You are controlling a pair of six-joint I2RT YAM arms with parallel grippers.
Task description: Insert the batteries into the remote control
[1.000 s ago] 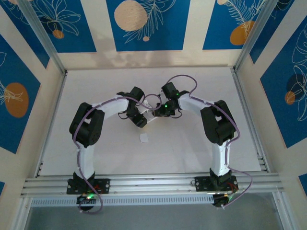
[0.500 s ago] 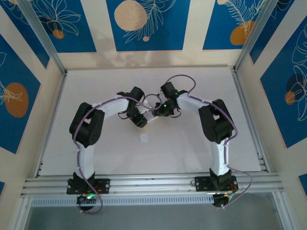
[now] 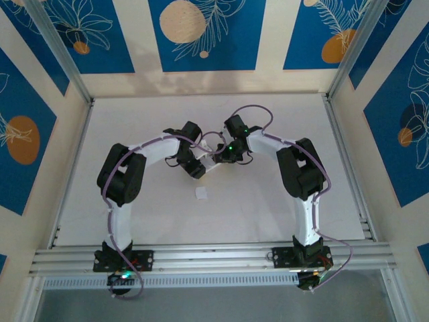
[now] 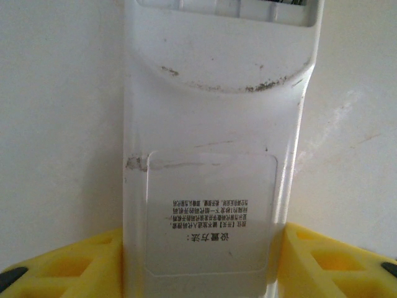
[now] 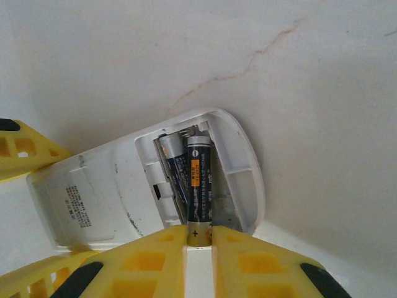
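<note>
The white remote control (image 4: 211,124) lies back-up with its battery bay open. My left gripper (image 4: 198,267) is shut on its labelled end, a yellow finger (image 4: 335,261) against each long side. One dark battery (image 5: 172,164) sits inside the bay. A second battery (image 5: 198,180) leans into the neighbouring slot, its far end at the spring. My right gripper (image 5: 199,233) is shut on that battery's plus end. In the top view the left gripper (image 3: 196,169) and right gripper (image 3: 219,158) meet over the remote (image 3: 209,165) at the table's middle.
A small white square cover piece (image 3: 201,193) lies on the table just in front of the grippers. The white table (image 3: 268,201) is fenced by metal rails and patterned walls.
The right arm has edged slightly left toward the remote with the battery, and its jaws have narrowed a little. The left arm and the remote have stayed put.
</note>
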